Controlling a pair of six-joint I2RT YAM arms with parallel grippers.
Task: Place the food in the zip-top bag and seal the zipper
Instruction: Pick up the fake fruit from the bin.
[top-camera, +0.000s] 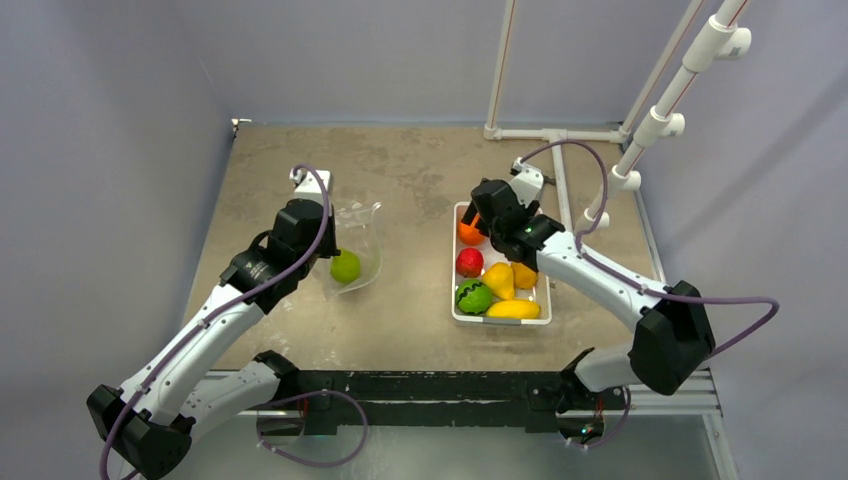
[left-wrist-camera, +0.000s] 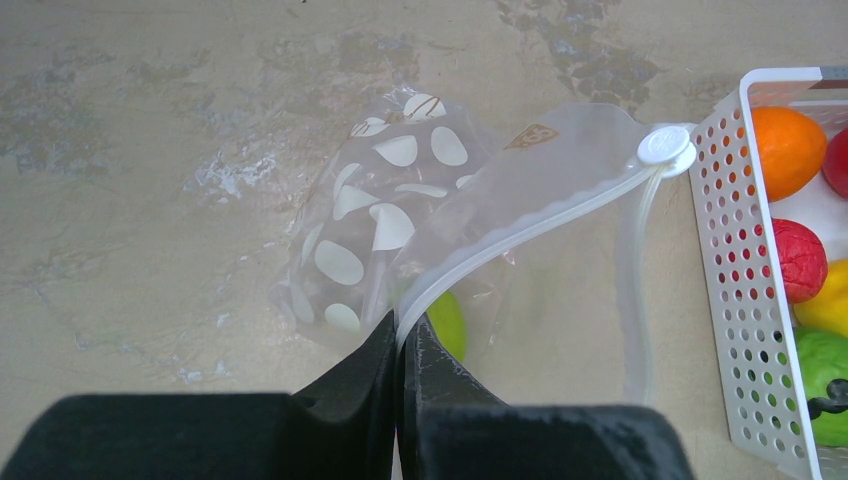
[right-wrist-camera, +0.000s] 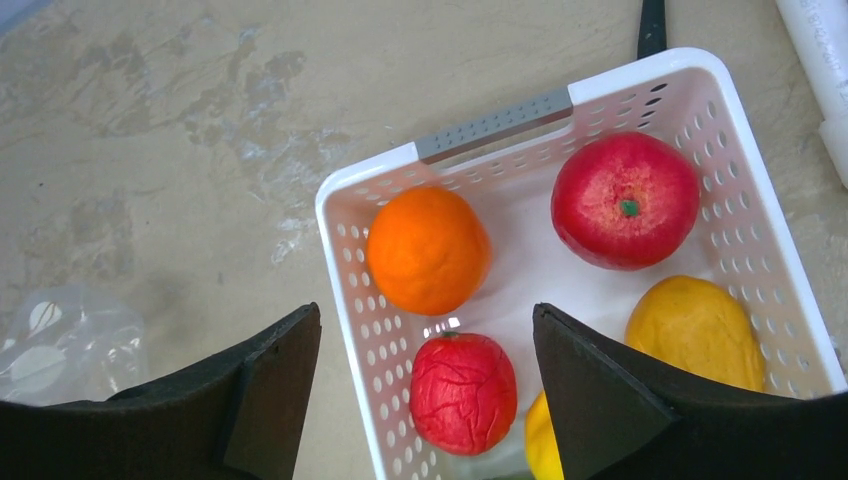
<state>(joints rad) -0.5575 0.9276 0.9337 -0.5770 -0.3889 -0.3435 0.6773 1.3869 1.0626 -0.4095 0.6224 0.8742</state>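
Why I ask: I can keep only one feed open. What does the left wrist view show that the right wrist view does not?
Only the left wrist view: the left tool shut on the zipper strip of the bag, the round slider, and a green fruit inside it. Only the right wrist view: the right tool open over the basket. Both: the basket, the orange, the wrinkled red fruit, part of the bag, and the table.
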